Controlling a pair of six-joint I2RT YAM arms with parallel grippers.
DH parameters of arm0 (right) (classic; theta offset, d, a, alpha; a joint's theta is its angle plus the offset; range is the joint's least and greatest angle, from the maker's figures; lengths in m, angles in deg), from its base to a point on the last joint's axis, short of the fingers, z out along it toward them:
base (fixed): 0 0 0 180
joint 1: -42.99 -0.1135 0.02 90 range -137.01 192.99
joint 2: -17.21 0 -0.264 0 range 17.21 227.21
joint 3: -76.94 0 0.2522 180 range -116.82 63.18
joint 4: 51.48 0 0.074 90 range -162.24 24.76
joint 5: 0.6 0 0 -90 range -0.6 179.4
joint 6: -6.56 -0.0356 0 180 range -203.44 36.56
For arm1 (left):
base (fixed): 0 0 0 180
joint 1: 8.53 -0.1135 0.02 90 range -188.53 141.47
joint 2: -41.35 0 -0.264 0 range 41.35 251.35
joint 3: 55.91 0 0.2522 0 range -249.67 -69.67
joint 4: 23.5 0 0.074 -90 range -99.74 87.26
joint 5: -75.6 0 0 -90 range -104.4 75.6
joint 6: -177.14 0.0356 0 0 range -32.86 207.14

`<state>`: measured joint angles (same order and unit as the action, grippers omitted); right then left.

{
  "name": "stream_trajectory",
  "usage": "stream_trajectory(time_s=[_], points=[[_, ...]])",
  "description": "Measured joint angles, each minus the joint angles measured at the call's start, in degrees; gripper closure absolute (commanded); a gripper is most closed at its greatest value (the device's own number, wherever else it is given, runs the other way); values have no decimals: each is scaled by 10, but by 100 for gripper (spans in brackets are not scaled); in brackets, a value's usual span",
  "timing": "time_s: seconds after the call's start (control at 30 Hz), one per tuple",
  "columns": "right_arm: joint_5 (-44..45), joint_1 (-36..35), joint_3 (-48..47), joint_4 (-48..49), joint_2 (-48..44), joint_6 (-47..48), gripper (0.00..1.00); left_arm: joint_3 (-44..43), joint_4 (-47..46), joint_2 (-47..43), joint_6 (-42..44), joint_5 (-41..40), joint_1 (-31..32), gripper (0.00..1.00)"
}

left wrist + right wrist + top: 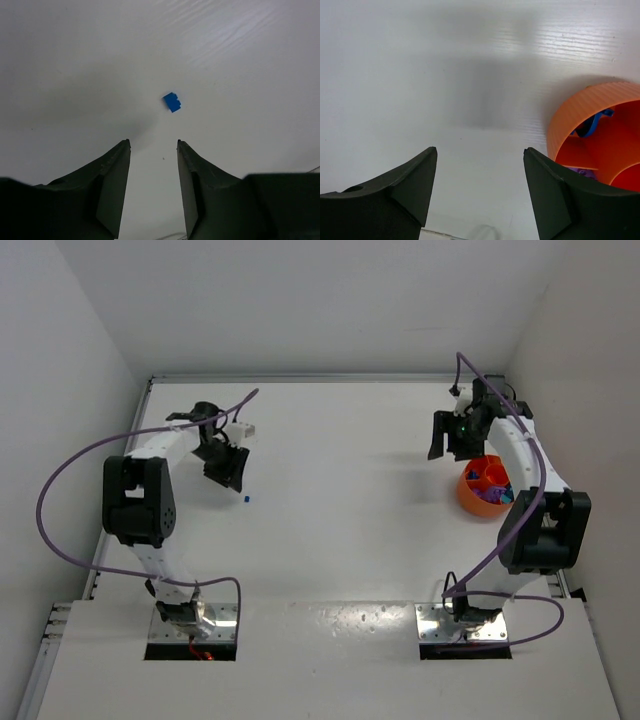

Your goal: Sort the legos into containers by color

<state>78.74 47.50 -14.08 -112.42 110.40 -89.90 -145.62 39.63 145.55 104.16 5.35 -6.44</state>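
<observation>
A tiny blue lego (246,498) lies alone on the white table, left of centre. In the left wrist view the blue lego (172,102) sits just beyond my open, empty left gripper (153,145). The left gripper (226,468) hovers just up and left of it in the top view. The round orange tub (485,485) with inner dividers stands at the right and holds purple, teal and blue legos. My right gripper (452,435) is open and empty, just up and left of the tub. The right wrist view shows the tub's rim (580,112) right of the open right gripper (480,149).
White walls enclose the table on the left, back and right. Purple cables loop from both arms. A metal base plate (193,623) holds the left arm at the near edge, and another base plate (462,623) holds the right arm.
</observation>
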Motion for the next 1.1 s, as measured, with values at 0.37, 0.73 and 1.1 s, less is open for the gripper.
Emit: stream_trajectory(time_s=[0.37,0.73,1.1], points=[[-2,-5,0,8,1,0,30,55,-47,-10,-146,-98,80,53],[-2,-10,0,7,1,0,30,65,-100,-6,-266,-202,116,58],[-3,-10,0,9,1,0,30,73,-107,33,-283,-212,122,67]])
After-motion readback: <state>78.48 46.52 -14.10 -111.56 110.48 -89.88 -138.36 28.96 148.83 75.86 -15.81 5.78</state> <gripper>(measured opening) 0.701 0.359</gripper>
